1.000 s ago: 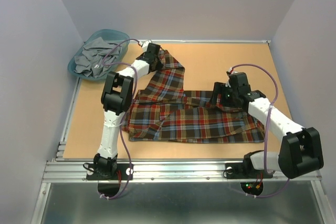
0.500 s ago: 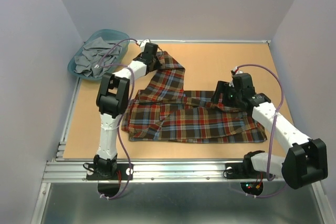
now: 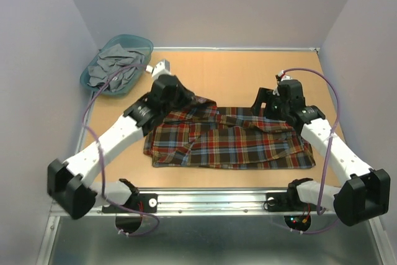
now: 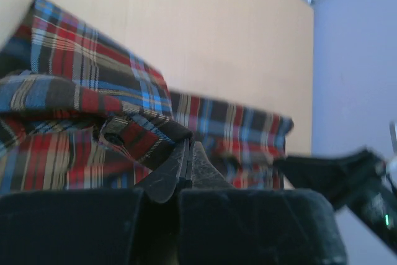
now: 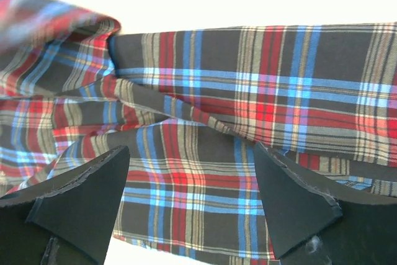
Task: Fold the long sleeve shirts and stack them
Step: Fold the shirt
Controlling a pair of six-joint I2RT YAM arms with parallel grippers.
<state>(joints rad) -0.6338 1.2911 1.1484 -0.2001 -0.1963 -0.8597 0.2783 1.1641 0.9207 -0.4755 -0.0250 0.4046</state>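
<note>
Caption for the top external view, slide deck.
Shirt folding: left gripper shut on the plaid shirt, right gripper open over its far edge, teal basket far left.

left pincer [image 3: 189,99] has dragged the plaid shirt's sleeve [image 3: 202,109] inward.

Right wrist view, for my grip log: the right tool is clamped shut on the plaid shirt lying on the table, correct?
No: the right tool stands open over the plaid shirt lying on the table, its jaws wide apart, as the right wrist view shows.
</note>
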